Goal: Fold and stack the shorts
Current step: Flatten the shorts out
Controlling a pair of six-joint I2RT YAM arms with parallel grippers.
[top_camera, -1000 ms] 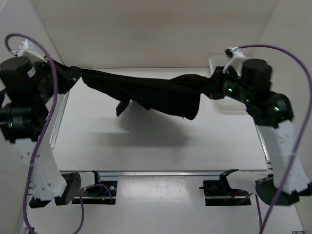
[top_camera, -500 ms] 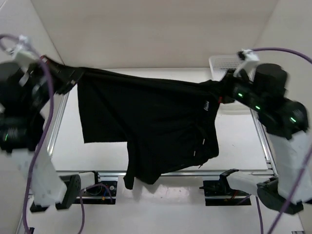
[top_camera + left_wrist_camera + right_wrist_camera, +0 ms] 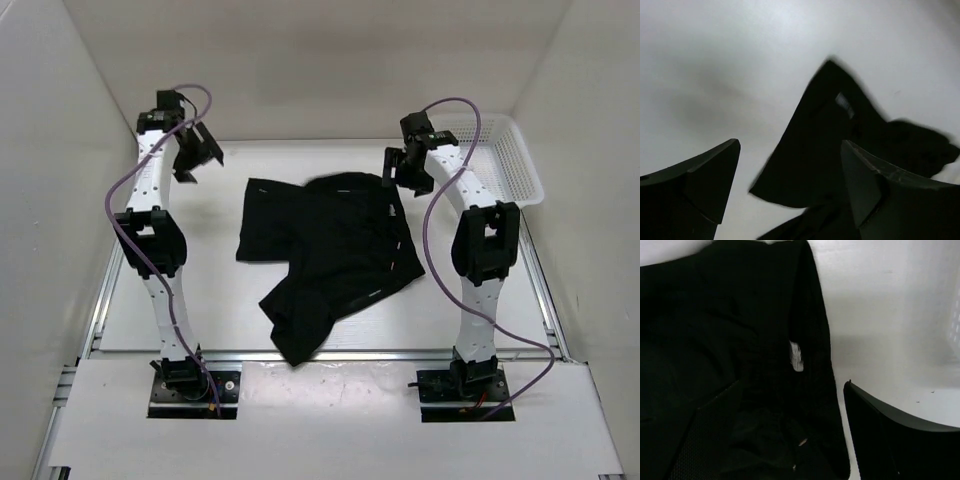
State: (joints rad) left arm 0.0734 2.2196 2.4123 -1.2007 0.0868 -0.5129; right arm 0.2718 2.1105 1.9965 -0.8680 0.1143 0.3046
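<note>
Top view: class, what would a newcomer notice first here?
The black shorts lie crumpled and unfolded in the centre. The left hand and right hand hang open near the shorts' far corners. A white basket sits at the far right.

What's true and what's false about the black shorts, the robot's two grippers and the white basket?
1. The shorts lie on the table. True.
2. The left gripper is holding the shorts. False: it is open, holds nothing and hangs off to one side of them.
3. The shorts are neatly folded. False: they lie rumpled, with one leg pointing toward the near edge.
4. The basket stands at the far right of the table. True.
5. The right gripper is shut. False: its fingers are wide apart and hold nothing.
</note>
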